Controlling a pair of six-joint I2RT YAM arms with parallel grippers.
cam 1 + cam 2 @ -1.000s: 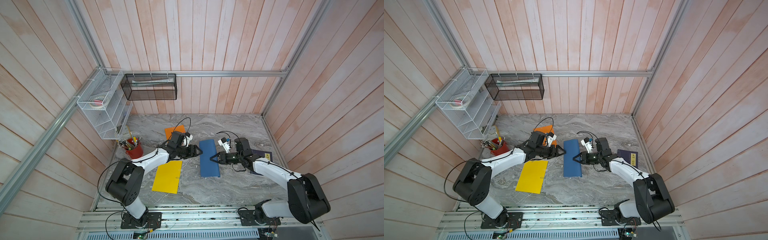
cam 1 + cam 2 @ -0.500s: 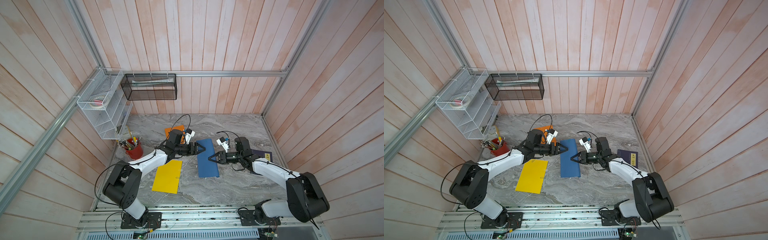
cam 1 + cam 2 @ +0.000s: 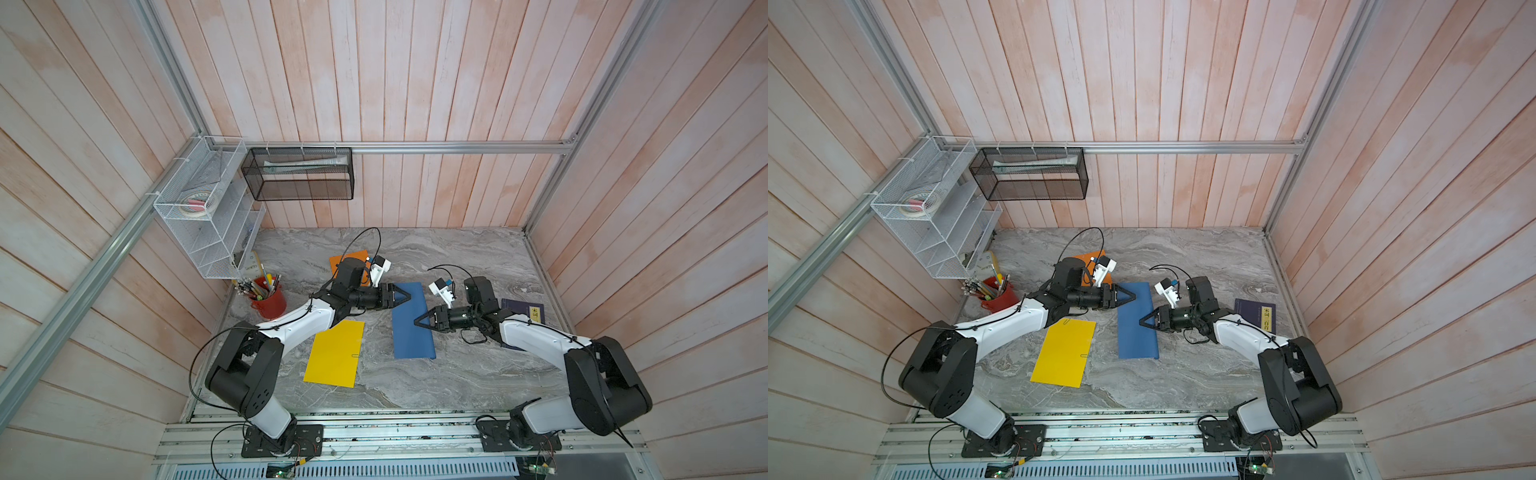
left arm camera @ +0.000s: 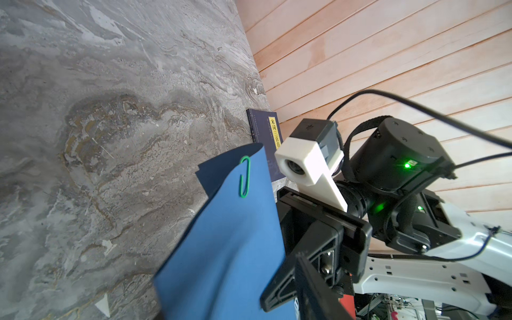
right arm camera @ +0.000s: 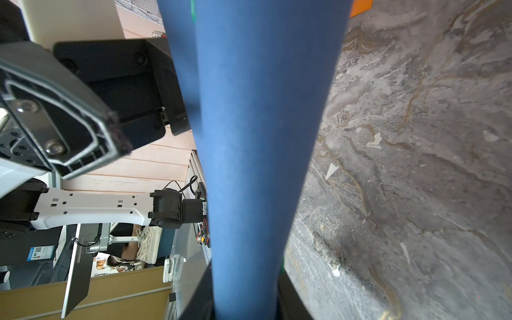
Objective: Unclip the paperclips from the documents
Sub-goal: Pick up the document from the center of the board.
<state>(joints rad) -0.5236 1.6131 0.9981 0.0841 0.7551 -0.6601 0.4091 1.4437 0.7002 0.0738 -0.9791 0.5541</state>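
The dark blue document [image 3: 409, 332] [image 3: 1136, 336] is raised off the table between both arms. My right gripper [image 3: 417, 323] [image 5: 245, 299] is shut on its right edge. A green paperclip [image 4: 245, 177] sits on the lifted far edge of the sheet [image 4: 227, 249]. My left gripper [image 3: 409, 296] [image 4: 231, 285] has its jaws apart on either side of the sheet's far left corner. The yellow document [image 3: 334, 353] lies flat with a silvery paperclip [image 3: 355, 355] on its right edge. The orange document [image 3: 353, 257] is partly hidden behind the left arm.
A navy book with a gold label [image 3: 523, 311] [image 4: 263, 124] lies under the right forearm. A red pen cup [image 3: 270, 301] stands at the left. A white wire rack [image 3: 208, 216] and a black mesh basket [image 3: 299, 174] hang on the walls.
My left gripper has risen at the blue sheet's far corner and its jaws have narrowed. The right gripper has kept its hold, and the sheet has tilted and shifted slightly left.
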